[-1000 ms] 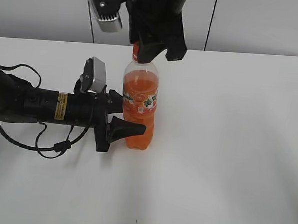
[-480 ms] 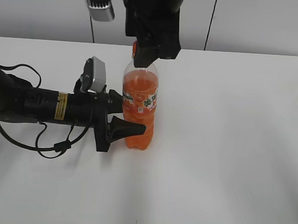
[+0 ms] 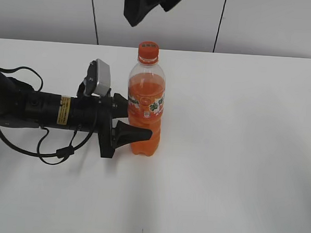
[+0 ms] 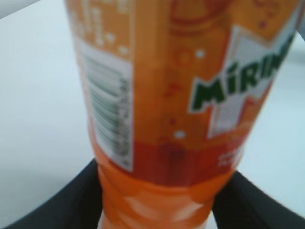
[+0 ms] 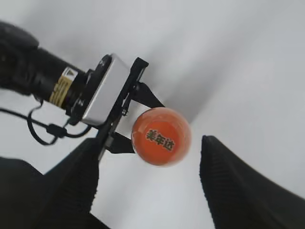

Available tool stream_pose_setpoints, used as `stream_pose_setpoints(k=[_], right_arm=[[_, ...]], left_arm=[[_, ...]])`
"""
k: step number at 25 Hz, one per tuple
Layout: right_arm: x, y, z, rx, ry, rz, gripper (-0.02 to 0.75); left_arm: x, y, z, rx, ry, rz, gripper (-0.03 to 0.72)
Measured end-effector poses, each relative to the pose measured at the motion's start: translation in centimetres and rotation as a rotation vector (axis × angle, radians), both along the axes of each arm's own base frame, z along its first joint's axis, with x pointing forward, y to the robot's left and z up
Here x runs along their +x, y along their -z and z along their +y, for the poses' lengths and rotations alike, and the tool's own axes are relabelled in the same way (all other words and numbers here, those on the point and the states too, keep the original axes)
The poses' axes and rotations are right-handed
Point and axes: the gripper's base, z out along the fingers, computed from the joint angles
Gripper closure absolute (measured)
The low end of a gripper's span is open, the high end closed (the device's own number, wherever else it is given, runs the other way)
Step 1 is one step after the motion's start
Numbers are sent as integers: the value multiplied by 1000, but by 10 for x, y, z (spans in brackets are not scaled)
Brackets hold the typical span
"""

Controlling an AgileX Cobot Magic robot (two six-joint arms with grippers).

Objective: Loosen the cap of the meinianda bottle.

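The meinianda bottle (image 3: 145,110) stands upright on the white table, full of orange drink, with its label band facing the left wrist view (image 4: 171,95). The orange cap (image 3: 148,52) sits on its neck and shows from above in the right wrist view (image 5: 160,136), with dark characters on top. My left gripper (image 3: 130,120) is held nearly level above the table and is shut on the bottle's lower body. My right gripper (image 5: 150,183) is open and empty, high above the cap; only a dark part of it shows at the top of the exterior view (image 3: 143,3).
The left arm and its cable (image 3: 41,115) reach across the left of the white table (image 3: 237,152). A grey panelled wall (image 3: 270,23) runs behind the table's far edge.
My right gripper was closed around the cap, then let go and rose up away from the bottle. The cap now stands bare. The left gripper and bottle have not moved.
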Motion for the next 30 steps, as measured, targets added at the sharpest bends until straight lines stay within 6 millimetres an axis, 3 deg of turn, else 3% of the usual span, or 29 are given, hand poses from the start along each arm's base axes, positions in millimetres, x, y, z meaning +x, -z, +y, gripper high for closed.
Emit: stream_pose_setpoints(k=[3,8,19,30], right_arm=[[2,0,-2,77,248,85,238],[2,7,-3,88,347,132,238],[10,40,11,59,369,232,238],[16,52,14,25,377,235,239]], left_arm=[[0,0,0,0,0,0,281],[0,0,0,0,0,0,281],[0,0,0,0,0,0,281],[0,0,0,0,0,0,281]])
